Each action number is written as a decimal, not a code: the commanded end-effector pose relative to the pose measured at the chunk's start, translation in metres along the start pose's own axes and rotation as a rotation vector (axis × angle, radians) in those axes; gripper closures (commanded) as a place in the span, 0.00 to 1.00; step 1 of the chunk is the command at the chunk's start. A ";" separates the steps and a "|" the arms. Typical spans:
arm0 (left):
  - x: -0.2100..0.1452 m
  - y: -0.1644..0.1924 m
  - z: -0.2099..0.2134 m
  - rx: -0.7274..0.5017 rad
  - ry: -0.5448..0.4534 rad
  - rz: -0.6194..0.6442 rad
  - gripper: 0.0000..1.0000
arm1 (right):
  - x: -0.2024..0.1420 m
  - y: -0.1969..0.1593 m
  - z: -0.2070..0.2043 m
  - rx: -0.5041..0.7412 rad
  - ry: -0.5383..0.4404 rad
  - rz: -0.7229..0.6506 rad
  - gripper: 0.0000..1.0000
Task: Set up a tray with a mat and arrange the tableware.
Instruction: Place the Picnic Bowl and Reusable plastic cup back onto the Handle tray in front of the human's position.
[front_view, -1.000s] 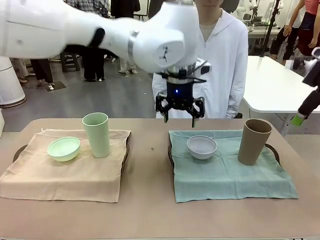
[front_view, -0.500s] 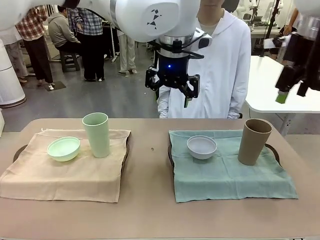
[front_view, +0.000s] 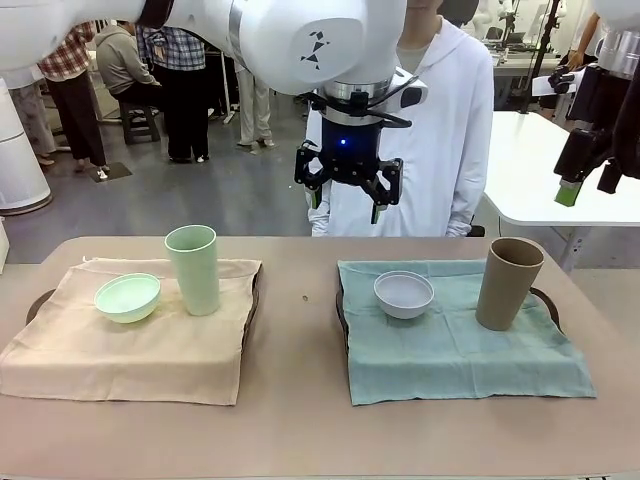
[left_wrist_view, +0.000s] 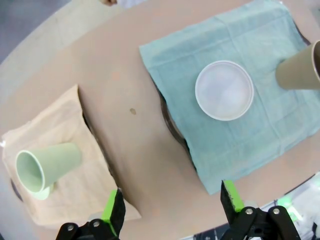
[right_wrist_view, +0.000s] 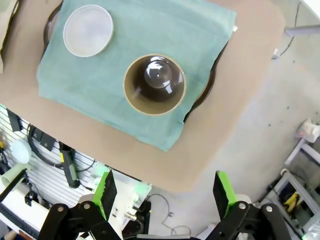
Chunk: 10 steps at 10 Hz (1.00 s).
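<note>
so the table (front_view: 300, 410) has two trays, each under a cloth mat: a beige mat (front_view: 130, 340) toward 9 o'clock from the table's middle and a teal mat (front_view: 460, 350) toward 3 o'clock, with dark tray rim (front_view: 340, 310) peeking out along the teal one's inner edge. Everything looks placed already: pale green cup (front_view: 192, 268) upright on the beige mat with the mint green bowl (front_view: 127, 297) just beside it at its 9 o'clock, and on the teal mat the pale bluish-white bowl (front_view: 404, 294) with the tan-brown cup (front_view: 510, 282) upright at its 3 o'clock, near that mat's far corner. The left gripper (front_view: 348, 195) hangs high above the far table edge, fingers spread and holding nothing; looking down along it, the white bowl (left_wrist_view: 224, 90) sits at about 1 o'clock and the green cup (left_wrist_view: 42, 167) out at 9. The right gripper (front_view: 585, 185) is also spread wide and empty, up off the table's right end, and the brown cup (right_wrist_view: 155, 84) is dead ahead at 12 o'clock, its long axis pointing nearly straight up at the camera. My guess: if anything still needs nudging it's the right arm for the brown cup, left arm for the white bowl
</note>
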<state>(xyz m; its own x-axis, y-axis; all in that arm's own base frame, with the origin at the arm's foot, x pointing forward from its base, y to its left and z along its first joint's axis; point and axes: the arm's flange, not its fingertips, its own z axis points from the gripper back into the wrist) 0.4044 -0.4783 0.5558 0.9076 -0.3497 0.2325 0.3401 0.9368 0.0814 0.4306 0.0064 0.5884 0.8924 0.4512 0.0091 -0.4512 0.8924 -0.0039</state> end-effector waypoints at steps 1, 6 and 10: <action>0.000 0.002 0.002 -0.009 -0.003 -0.004 0.00 | -0.003 0.005 -0.003 -0.003 -0.006 0.019 0.00; 0.000 0.002 0.002 -0.009 -0.003 -0.004 0.00 | -0.003 0.005 -0.003 -0.003 -0.006 0.019 0.00; 0.004 0.033 0.005 -0.055 0.042 0.023 0.00 | -0.009 -0.013 -0.003 0.015 -0.019 -0.064 0.00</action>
<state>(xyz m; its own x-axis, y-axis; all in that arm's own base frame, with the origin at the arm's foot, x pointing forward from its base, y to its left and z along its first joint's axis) 0.4095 -0.4726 0.5584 0.9139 -0.3383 0.2243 0.3327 0.9409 0.0636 0.4307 0.0049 0.5888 0.8966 0.4427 0.0122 -0.4428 0.8966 -0.0003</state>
